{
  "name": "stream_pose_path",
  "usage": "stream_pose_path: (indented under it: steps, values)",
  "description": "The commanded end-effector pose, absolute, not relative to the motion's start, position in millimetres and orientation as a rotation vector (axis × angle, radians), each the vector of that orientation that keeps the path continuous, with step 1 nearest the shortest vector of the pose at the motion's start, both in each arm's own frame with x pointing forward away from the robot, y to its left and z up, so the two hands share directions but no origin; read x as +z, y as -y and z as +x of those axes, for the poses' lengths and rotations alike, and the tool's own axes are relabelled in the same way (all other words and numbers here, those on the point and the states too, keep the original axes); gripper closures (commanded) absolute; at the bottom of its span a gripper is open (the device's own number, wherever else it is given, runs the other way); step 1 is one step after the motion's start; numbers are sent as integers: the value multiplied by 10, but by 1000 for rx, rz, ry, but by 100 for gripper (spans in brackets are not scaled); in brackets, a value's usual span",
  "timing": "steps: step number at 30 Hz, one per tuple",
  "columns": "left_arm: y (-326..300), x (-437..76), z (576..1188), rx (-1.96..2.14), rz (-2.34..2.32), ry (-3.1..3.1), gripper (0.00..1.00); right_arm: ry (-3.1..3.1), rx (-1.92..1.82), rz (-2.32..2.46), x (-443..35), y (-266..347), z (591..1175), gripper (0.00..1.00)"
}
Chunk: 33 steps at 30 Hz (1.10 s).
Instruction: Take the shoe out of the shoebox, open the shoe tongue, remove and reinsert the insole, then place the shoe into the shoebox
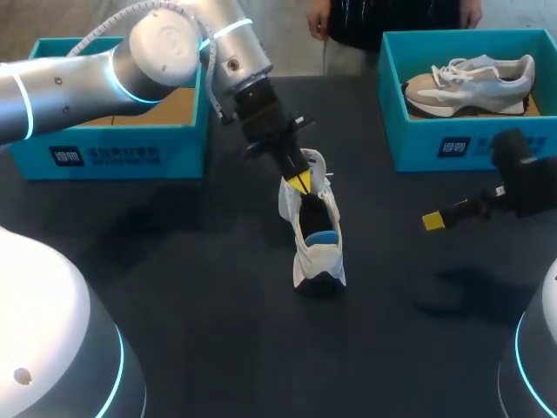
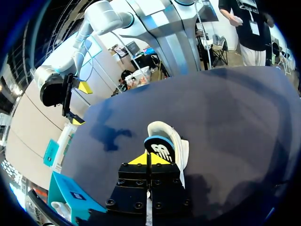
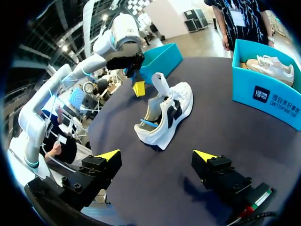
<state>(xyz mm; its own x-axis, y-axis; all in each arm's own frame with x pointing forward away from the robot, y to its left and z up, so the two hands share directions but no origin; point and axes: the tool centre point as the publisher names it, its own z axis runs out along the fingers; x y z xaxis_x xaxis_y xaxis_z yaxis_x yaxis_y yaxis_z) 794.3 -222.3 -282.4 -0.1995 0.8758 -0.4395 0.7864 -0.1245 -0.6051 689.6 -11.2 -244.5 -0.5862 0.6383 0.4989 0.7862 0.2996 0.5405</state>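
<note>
The left gripper (image 2: pixel 149 160) is pinched shut, right by the white shoe (image 2: pixel 170 141). The right gripper (image 3: pixel 157 155) is wide open, with the shoe ahead and bare table (image 3: pixel 155 193) around it.

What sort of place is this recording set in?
Likely a robot workbench for shoe-handling trials: a dark table, a teal left shoebox and right shoebox, and the left gripper at a white shoe.

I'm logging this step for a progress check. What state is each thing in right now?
shoe: out of its box, on the table, tongue raised.
insole: inside the shoe.
left gripper: shut, by the tongue.
right gripper: open, empty.
left shoebox: open, no shoe visible.
right shoebox: open, holds second shoe.
</note>
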Motion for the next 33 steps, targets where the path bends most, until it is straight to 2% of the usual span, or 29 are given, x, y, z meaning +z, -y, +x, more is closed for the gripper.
stream_pose_path:
  steps: [1, 12, 22, 33]
  values:
    - [2213, -2817, 7928, 1229, -1916, 2006, 100, 2375, -1159, -1319, -2445, 114, 6882, 0]
    - [2213, -2817, 7928, 1229, -1916, 2006, 100, 2375, -1159, -1319, -2445, 114, 6882, 0]
    - [2275, -2971, 7850, 1063, -1952, 1905, 100, 2503, -996, -1249, -2290, 561, 6872, 0]
    - [2313, -2898, 7829, 971, -2011, 1873, 100, 2617, -866, -1235, -2043, 866, 7031, 0]
